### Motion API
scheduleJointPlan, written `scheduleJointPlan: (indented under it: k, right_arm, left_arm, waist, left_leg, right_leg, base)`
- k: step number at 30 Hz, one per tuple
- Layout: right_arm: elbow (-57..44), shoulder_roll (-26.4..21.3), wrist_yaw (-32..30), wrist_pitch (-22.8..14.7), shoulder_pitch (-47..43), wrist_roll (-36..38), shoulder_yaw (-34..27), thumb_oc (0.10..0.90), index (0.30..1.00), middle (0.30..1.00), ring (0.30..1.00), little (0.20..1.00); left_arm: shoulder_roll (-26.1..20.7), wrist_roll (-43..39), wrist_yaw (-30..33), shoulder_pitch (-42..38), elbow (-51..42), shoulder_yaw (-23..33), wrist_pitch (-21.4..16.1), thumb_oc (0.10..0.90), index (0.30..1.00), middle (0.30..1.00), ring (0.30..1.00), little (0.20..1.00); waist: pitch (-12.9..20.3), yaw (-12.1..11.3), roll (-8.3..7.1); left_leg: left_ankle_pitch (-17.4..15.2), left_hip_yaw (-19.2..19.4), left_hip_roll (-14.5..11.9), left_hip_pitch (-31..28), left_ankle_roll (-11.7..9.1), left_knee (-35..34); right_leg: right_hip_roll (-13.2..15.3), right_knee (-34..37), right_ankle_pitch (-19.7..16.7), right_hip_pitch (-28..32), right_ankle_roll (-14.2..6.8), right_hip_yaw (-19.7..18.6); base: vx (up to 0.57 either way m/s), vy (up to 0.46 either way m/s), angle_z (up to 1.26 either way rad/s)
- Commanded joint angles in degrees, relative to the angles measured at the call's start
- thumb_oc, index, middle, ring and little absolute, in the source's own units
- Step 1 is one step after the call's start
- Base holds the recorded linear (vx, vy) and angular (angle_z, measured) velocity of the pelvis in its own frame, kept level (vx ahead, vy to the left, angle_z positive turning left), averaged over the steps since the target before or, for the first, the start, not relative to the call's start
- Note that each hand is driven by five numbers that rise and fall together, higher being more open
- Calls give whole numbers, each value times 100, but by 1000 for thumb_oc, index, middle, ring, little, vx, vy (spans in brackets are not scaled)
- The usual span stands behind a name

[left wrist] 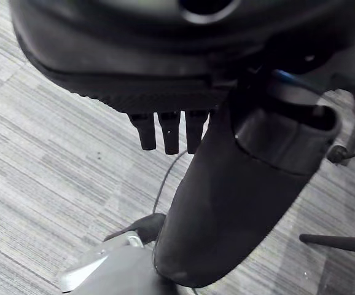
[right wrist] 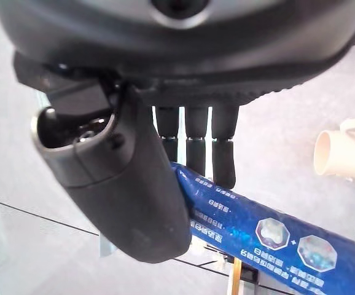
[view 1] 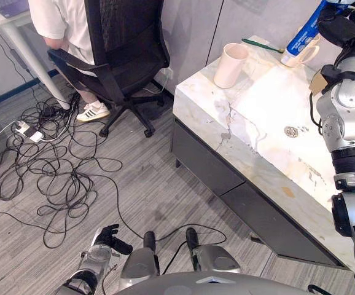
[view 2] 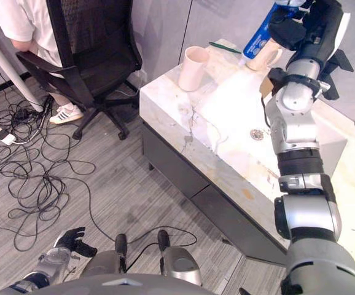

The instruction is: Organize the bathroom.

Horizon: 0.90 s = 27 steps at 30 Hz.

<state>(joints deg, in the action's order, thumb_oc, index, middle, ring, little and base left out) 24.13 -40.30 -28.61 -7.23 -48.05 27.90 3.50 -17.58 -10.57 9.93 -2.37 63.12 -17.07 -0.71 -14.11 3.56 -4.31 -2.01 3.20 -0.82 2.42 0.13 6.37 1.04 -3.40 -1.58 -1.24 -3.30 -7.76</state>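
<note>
The robot's right hand (view 2: 306, 27) is raised over the far end of the white marble-patterned vanity counter (view 1: 226, 117), its dark fingers (right wrist: 197, 138) and thumb curled round a blue tube of toothpaste with a white cap (view 1: 303, 34); the tube hangs cap-down, its lower end just above or inside a cream handled mug (view 2: 265, 56) that stands at the back of the counter, though whether it touches the rim cannot be told; a tall pale pink cup without a handle (view 1: 230, 65) stands well apart from that mug toward the counter's left corner, and a green-handled toothbrush (view 1: 262, 45) lies flat between the two, near the wall; the round metal drain (view 1: 292, 131) sits in the shallow basin, nearer the robot; the left hand (view 1: 109, 236) hangs low by the robot's side above the grey striped carpet, fingers (left wrist: 168, 130) spread open and holding nothing; beyond the counter a person in a white shirt (view 1: 54, 18) sits in a black mesh office chair (view 1: 125, 43). The step in hand looks like stowing the toothpaste upright in the mug; the next move probably calls for lowering the tube until it rests inside, releasing only then, with the toothbrush presumably still to collect.
</note>
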Motion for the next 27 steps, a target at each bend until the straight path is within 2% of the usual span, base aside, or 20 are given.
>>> scheduleJointPlan:
  k: [1, 10, 27]
  right_arm:
    - [-436, -211, -132, -919, -424, -236, -366, 400, 300, 300, 300, 300]
    - [-418, -143, -6, -834, -465, -469, -290, 400, 300, 300, 300, 300]
    - [-433, -14, 109, -826, -346, -626, -172, 400, 300, 300, 300, 300]
  left_arm:
    - [-181, 75, 101, 142, 299, -92, -214, 800, 900, 900, 900, 900]
    - [-153, 157, -97, 244, 311, -107, -399, 800, 900, 900, 900, 900]
    - [-101, 120, -177, 298, 326, -85, -459, 800, 900, 900, 900, 900]
  waist:
    - [760, -65, -126]
    - [790, -10, -44]
    - [843, 46, 16]
  left_leg:
    - [-170, -189, -374, -265, -21, 146]
    - [-170, -117, -368, -417, -48, 27]
    - [-174, -2, -383, -563, -46, -106]
  right_leg:
    - [13, -401, 67, -177, -108, -53]
    - [50, -349, 73, -120, -116, -66]
    - [73, -259, 74, -36, -124, -99]
  base:
    - [5, 26, 4]
    - [9, 24, 3]
    - [5, 4, -2]
